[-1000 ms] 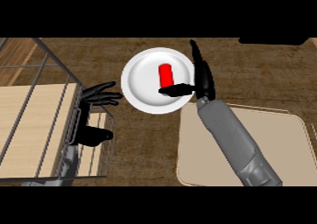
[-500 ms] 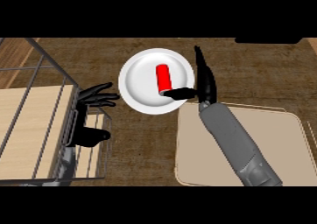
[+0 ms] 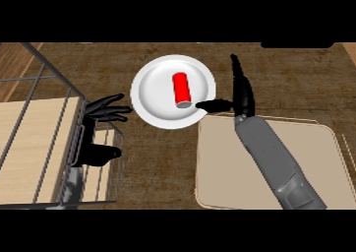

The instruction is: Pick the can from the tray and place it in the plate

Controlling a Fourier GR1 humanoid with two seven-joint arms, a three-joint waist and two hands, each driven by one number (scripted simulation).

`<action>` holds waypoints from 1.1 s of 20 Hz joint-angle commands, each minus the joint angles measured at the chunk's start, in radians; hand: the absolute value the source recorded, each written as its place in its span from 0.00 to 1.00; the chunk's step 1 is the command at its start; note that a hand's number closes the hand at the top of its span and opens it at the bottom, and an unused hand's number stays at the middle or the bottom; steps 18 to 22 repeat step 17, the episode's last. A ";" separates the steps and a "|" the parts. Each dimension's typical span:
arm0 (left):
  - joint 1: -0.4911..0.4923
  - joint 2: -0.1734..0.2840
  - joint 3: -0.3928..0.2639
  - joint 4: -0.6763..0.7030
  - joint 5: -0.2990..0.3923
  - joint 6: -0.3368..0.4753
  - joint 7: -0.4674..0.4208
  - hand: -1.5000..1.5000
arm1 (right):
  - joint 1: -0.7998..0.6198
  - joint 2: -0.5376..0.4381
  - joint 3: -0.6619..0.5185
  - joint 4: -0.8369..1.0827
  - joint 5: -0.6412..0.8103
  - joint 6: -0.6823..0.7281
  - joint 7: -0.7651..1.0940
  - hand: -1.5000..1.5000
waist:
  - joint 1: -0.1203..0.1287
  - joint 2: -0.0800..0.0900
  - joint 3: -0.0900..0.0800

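A red can (image 3: pixel 182 89) lies on its side in the white plate (image 3: pixel 153 101), its grey end toward me. To the plate's right, my right hand (image 3: pixel 241 93) is open with its fingers straight and pointing away; its thumb reaches left over the plate's rim, just short of the can. The beige tray (image 3: pixel 232 187) lies under my right forearm at the lower right and carries nothing that I can see. At the left, beside the wire rack, my left hand (image 3: pixel 101 115) rests open with spread fingers.
A wire rack (image 3: pixel 43 93) with a wooden shelf fills the left side, close to the plate's left rim. The dark wooden counter (image 3: pixel 297 83) spreads around the plate and beyond the tray.
My right hand has drawn a little to the right and back from the can, with its fingers straighter. The can stays lying in the plate. My left hand has not moved.
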 commanded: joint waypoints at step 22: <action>0.124 0.007 0.059 0.140 -0.015 0.053 0.135 0.50 | 0.060 -0.066 -0.074 0.058 -0.013 -0.065 -0.087 0.00 | 0.001 0.017 -0.017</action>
